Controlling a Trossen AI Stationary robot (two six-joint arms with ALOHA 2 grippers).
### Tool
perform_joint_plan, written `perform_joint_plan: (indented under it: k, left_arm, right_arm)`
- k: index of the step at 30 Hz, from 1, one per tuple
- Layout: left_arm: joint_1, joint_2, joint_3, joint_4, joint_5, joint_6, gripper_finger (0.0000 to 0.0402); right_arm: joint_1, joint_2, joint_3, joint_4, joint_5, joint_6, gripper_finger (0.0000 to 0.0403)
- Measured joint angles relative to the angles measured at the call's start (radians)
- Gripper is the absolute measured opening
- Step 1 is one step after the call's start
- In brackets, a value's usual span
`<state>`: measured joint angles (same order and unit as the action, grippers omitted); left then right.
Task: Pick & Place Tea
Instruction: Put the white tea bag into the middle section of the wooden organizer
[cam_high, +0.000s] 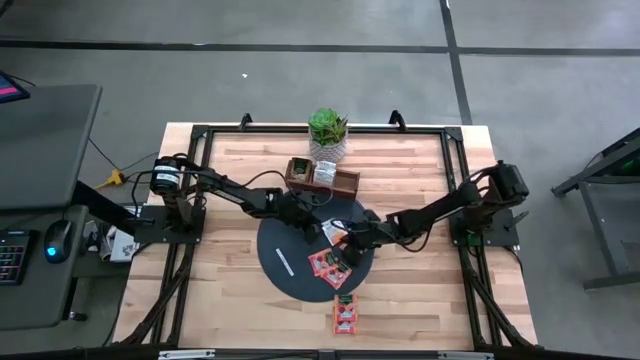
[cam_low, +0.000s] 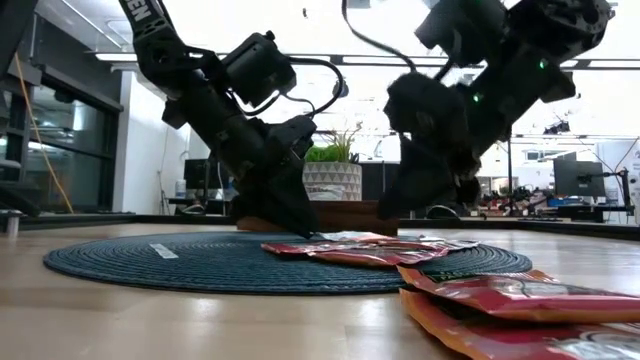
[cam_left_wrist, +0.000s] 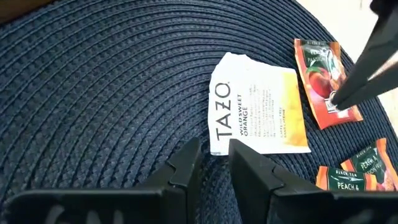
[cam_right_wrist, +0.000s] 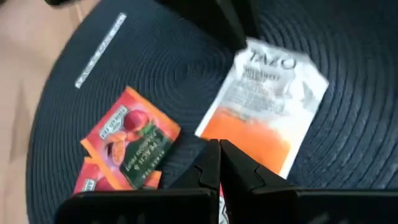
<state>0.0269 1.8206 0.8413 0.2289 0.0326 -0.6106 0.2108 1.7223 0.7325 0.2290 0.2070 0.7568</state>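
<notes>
Fingers of your left gripper (cam_left_wrist: 214, 163) are standing narrowly parted at the edge of the white-and-orange tea sachet (cam_left_wrist: 258, 112), which is lying flat on the dark round mat (cam_left_wrist: 93, 93). You are needing to straddle that edge squarely before pinching. Your right gripper (cam_right_wrist: 219, 163) is hovering shut, just beside.

The left gripper (cam_left_wrist: 214, 163) has bare mat (cam_high: 285, 240) on its own arm's side — only a thin white strip (cam_high: 283, 262) lies there. Ahead of its fingertips lies the white sachet (cam_left_wrist: 258, 112), and beyond that the right gripper (cam_high: 352, 240) blocks the way. Behind it stand the tray (cam_high: 322, 178) and the plant (cam_high: 327, 133) — near the table's far edge.
</notes>
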Motion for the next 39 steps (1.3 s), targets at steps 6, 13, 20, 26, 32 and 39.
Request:
perform_joint_plan:
  k: [6,13,20,26,32,39]
  left_arm:
    - [0.0,0.0,0.0,0.0,0.002,0.0,0.0081]
    - [0.0,0.0,0.0,0.0,0.002,0.0,0.0081]
    - [0.001,0.0,0.0,0.0,0.002,0.0,0.0081]
    - [0.051,0.0,0.001,-0.002,0.043,-0.017,0.0081]
    - [0.132,0.0,0.023,0.0,0.202,-0.117,0.0081]
    - [0.183,0.0,0.05,-0.004,0.445,-0.159,0.0081]
  right_arm:
    - [-0.021,0.003,0.0,-0.007,0.022,-0.025,0.0]
    - [-0.048,0.058,0.0,0.008,-0.003,-0.016,0.0]
    - [-0.047,0.062,0.001,0.0,-0.018,-0.006,0.0]
    - [-0.047,0.062,0.002,-0.012,-0.024,-0.005,0.0]
    - [-0.047,0.063,0.001,-0.014,-0.032,-0.005,0.0]
    - [-0.047,0.063,0.001,-0.015,-0.034,-0.015,0.0]
